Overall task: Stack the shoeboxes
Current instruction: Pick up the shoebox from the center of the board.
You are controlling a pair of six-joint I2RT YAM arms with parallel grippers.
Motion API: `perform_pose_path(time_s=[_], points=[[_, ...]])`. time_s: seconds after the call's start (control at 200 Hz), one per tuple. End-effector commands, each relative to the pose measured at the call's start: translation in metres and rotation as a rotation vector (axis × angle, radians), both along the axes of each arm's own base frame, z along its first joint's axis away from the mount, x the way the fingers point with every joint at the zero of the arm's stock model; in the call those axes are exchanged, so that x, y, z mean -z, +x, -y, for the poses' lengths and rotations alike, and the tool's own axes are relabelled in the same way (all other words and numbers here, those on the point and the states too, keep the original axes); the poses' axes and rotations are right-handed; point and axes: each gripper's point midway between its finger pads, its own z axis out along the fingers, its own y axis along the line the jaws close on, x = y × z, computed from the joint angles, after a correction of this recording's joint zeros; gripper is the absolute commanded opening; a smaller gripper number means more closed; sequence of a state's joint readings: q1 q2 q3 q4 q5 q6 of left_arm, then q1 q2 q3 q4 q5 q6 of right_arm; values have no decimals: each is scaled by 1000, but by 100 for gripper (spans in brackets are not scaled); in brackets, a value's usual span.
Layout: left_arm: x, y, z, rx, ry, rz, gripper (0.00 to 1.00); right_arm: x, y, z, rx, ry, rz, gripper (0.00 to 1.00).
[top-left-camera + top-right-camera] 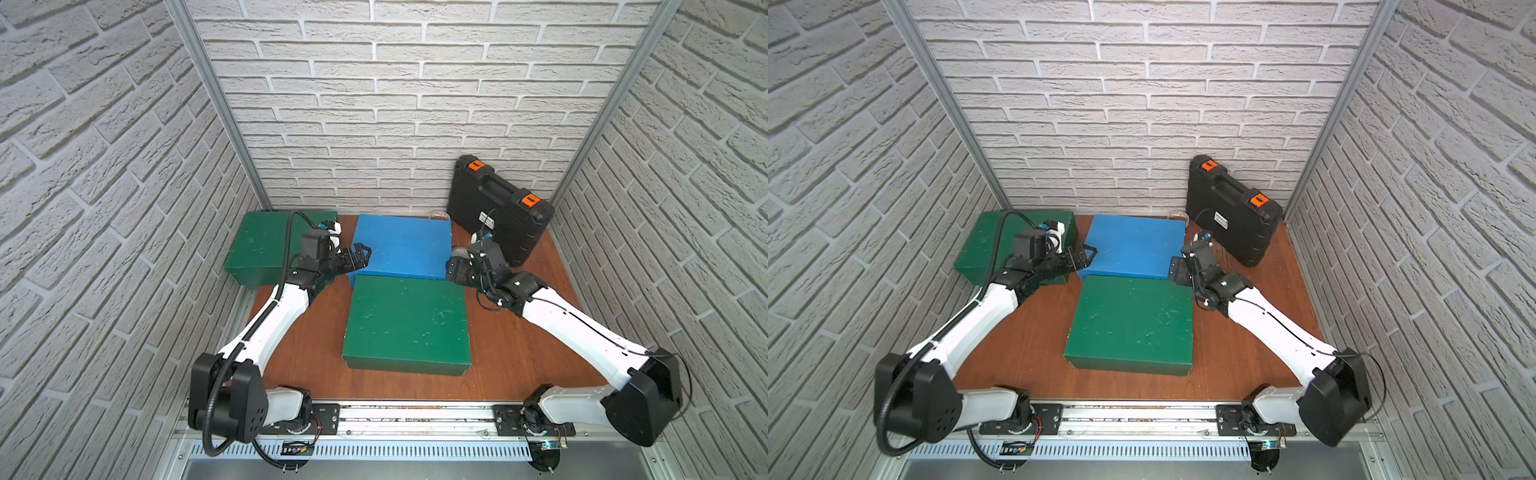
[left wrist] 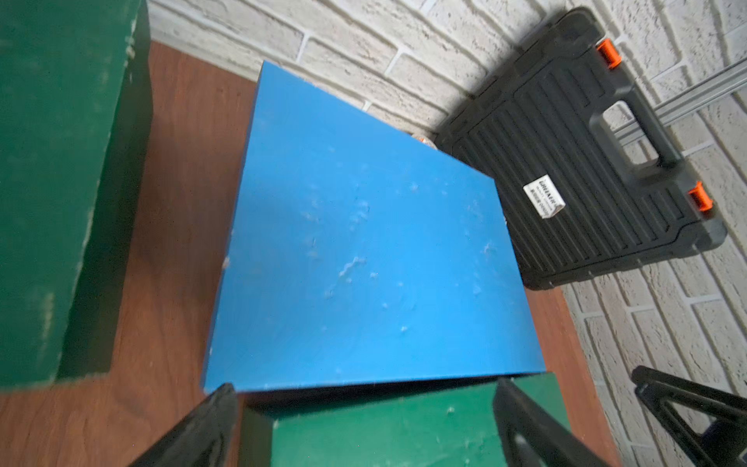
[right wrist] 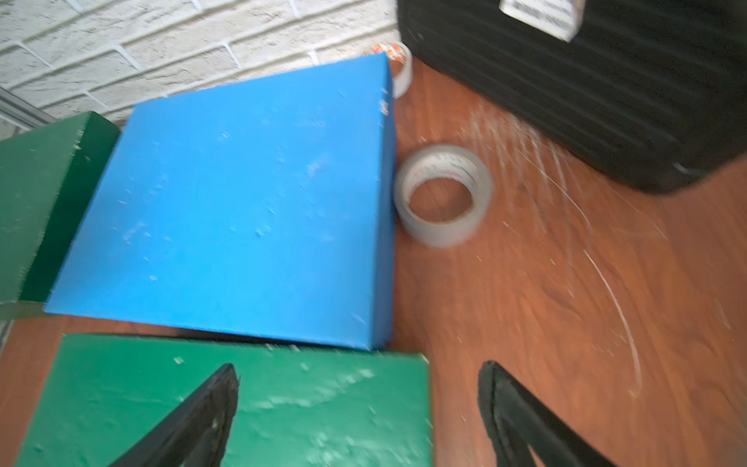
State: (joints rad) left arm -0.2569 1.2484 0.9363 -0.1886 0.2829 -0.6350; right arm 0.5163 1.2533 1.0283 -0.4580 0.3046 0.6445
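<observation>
Three shoeboxes lie flat on the wooden table. The blue one is at the back middle. One green shoebox lies right in front of it, and another green one sits at the back left. My left gripper is open at the blue box's front left corner. My right gripper is open at its front right corner, above the front green box's far corner. Neither holds anything.
A black tool case with orange latches leans on the back wall at the right. A clear tape roll lies beside the blue box's right side, a second roll behind it. Brick walls close in three sides.
</observation>
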Motion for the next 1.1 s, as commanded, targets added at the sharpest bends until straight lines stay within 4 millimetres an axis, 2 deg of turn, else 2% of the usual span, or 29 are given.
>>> perform_pose_path(time_s=[0.0, 0.08, 0.225, 0.48, 0.59, 0.78, 0.945, 1.095], points=[[8, -28, 5, 2, -7, -21, 98, 8, -29, 22, 68, 25, 0, 93], [18, -50, 10, 20, -7, -32, 98, 15, -51, 30, 70, 58, 5, 93], [35, -81, 15, 41, -12, -48, 98, 30, -85, 29, 20, 131, -4, 94], [70, -124, -8, -1, 12, -117, 98, 58, -132, 15, -130, 248, -61, 98], [71, -127, -15, -34, 8, -108, 98, 66, -144, 12, -174, 271, -79, 100], [98, -129, -12, -51, -43, -153, 98, 74, -150, -1, -232, 329, -101, 100], [116, -131, -3, -34, -96, -191, 98, 83, -152, -19, -287, 390, -130, 100], [120, -132, 0, -35, -141, -185, 98, 91, -154, -39, -337, 438, -152, 100]])
